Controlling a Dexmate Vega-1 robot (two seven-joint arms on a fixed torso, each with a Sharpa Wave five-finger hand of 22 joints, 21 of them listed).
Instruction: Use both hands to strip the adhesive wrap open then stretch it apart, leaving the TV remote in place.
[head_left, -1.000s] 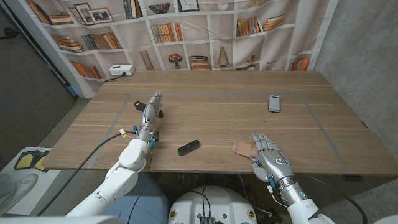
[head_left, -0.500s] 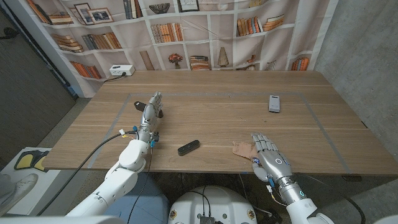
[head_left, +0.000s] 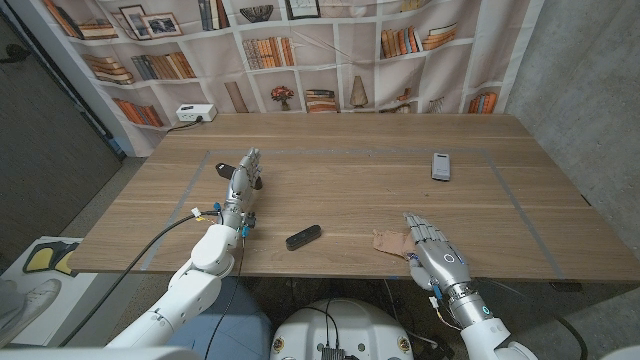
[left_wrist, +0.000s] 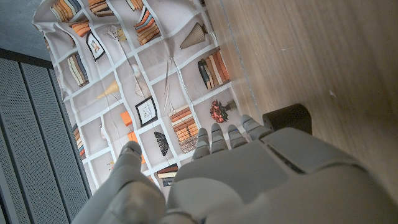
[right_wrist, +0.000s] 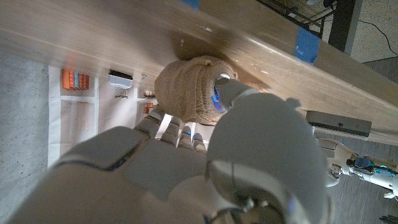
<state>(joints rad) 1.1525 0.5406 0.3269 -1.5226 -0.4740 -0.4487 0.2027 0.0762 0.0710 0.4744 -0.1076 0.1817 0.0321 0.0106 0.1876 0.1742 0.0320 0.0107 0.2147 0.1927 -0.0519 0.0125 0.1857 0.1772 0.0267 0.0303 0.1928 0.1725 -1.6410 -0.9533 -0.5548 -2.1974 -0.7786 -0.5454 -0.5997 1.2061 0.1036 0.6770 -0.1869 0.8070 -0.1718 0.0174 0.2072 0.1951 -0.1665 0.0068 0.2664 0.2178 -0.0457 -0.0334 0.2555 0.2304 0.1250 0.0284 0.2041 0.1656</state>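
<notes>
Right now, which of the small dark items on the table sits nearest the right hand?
The black bar-shaped one near the front edge, left of the right hand; the grey remote lies much farther back.

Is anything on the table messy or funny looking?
The tan adhesive wrap is a crumpled wad at the table's near edge, right against the right hand. The TV remote and a small black object lie neatly. Nothing is spilled or broken.

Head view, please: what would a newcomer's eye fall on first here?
Probably the two pale robot hands on the wooden table: the left hand at mid-left, fingers pointing toward the bookshelf backdrop, and the right hand at the near edge beside a tan adhesive wrap. Next, the dark remote lying between them.
</notes>
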